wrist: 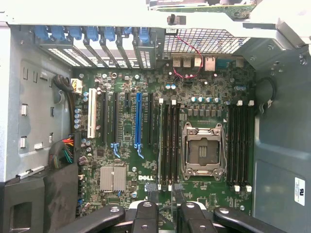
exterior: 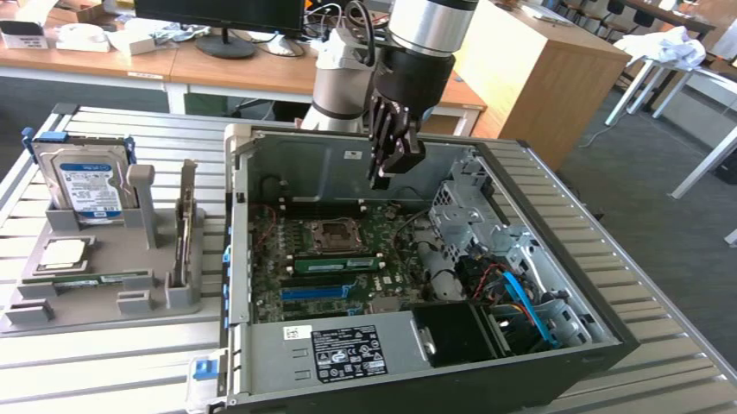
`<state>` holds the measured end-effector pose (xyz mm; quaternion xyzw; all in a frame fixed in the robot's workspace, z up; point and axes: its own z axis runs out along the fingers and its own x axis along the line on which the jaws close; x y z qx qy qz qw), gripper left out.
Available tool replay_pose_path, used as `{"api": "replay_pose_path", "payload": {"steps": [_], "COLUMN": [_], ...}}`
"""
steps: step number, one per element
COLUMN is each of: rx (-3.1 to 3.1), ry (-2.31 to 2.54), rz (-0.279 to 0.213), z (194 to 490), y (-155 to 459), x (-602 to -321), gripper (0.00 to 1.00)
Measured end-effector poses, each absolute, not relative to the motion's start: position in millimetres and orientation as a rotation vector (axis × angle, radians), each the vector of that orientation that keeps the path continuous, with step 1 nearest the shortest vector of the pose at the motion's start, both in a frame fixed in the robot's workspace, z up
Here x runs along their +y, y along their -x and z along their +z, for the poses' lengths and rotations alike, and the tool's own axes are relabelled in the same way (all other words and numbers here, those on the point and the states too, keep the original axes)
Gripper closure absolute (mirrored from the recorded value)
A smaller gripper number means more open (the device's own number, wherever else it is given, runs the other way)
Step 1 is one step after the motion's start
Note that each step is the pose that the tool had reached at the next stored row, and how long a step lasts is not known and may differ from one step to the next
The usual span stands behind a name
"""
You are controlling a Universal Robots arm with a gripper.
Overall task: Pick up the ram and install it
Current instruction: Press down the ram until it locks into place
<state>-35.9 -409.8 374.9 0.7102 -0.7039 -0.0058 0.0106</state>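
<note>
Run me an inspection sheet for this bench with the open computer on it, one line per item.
Surface: slatted metal table carrying an open computer case and a grey parts holder.
Job's things: a green ram stick sits on the board beside the empty processor socket; a thin green strip, perhaps another stick, lies in the parts holder.
Clutter: hard drive standing in the parts holder; processor chip lying flat.
Grippers: gripper open, empty, above the board inside the case.
Cables: red, blue and orange wires inside the case.
Surroundings: wooden desks, a monitor, grey floor.
</note>
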Motion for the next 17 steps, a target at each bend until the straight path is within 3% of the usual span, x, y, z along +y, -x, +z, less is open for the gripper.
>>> {"api": "replay_pose_path", "payload": {"steps": [4,17], "rx": [-2.196,-2.196], "ry": [-2.216,-2.217], "rz": [-0.018,-0.018], "z": [374.9,374.9], "y": [35.9,35.3], "x": [-409.8,-409.8], "gripper": [0.89,0.90]}}
